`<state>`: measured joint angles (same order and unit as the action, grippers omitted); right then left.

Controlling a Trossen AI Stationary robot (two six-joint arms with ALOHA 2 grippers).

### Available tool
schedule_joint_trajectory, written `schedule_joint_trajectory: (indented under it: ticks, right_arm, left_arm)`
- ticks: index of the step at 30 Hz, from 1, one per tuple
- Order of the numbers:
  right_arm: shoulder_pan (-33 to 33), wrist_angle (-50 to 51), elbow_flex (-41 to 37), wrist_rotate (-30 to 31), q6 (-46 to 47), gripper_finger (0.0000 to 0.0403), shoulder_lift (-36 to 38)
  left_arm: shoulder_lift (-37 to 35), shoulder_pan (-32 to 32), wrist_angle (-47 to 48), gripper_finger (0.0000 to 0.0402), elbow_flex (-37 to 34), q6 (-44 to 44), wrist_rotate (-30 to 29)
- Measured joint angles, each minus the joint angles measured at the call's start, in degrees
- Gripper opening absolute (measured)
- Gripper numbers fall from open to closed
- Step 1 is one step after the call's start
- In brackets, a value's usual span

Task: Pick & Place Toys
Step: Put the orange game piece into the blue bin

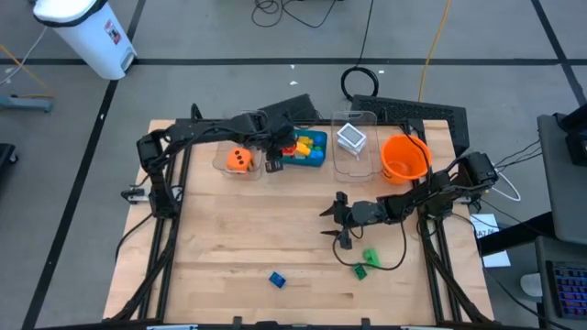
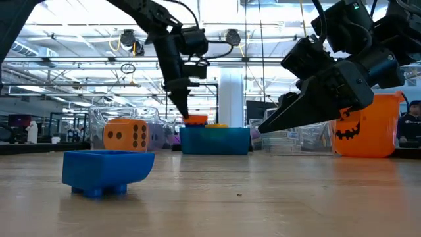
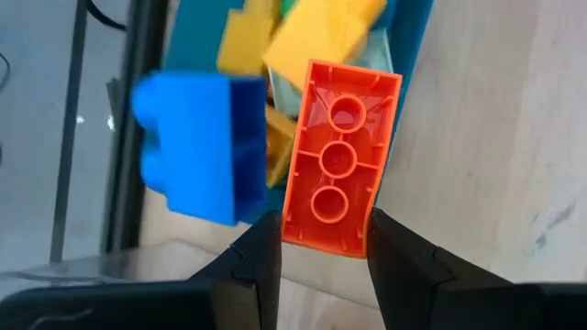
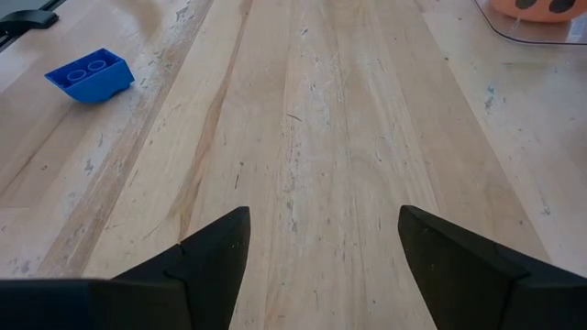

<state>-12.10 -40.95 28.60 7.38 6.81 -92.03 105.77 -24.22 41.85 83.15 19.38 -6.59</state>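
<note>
The left gripper (image 3: 323, 252) clamps an orange brick (image 3: 337, 158) by its short end over the teal tray (image 1: 315, 158) at the table's (image 1: 229, 247) back; the brick's long axis runs straight out from the fingers, hollow underside facing the wrist camera. The right gripper (image 4: 321, 247) hangs open and empty above mid-table. A blue brick (image 1: 277, 279) lies upside down near the front edge, green bricks (image 1: 366, 263) to its right
</note>
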Motion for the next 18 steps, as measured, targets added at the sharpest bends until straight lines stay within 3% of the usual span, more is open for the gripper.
schedule_joint_trajectory:
  ticks: [9,18]
  right_arm:
    - [0.0,0.0,0.0,0.0,0.0,0.0270,0.0]
    - [0.0,0.0,0.0,0.0,0.0,0.0270,0.0]
  left_arm:
    - [0.0,-0.3,-1.7,0.0129,-1.1,-0.4,0.0]
    - [0.0,-1.1,-2.5,0.0178,-1.1,-0.4,0.1]
